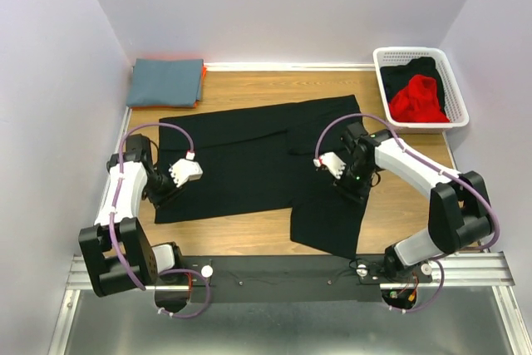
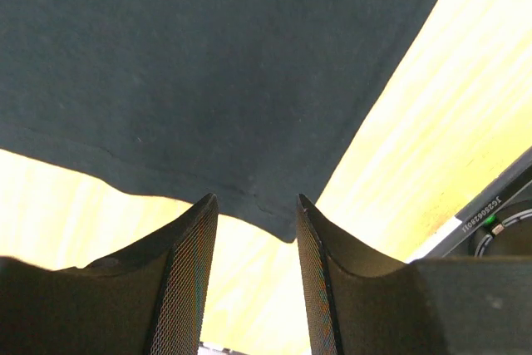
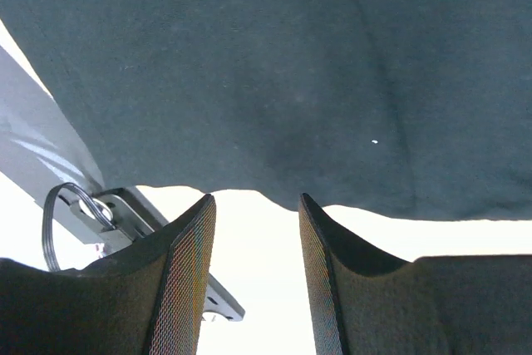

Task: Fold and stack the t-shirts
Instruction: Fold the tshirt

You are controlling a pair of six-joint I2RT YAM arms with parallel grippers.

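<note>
A wooden bench (image 1: 249,85) between pale walls is seen from above. A large black cloth t-shirt (image 1: 241,155) is spread flat at centre frame. A folded slate-blue t-shirt (image 1: 166,81) lies at upper left, and a white plastic mesh basket (image 1: 407,50) is set at upper right.

In the left wrist view, the left gripper (image 2: 253,205) is released, with a corner of the black shirt at its tips.

In the right wrist view, the right gripper (image 3: 253,201) is likewise parted and empty, at the shirt's edge.

The cloth is judged soft, light and limp, and is best pinched at its edge corners.

T-shirt (image 1: 241,155) lies centre, stack (image 1: 166,82) back-left, basket (image 1: 407,51) back-right.
</note>
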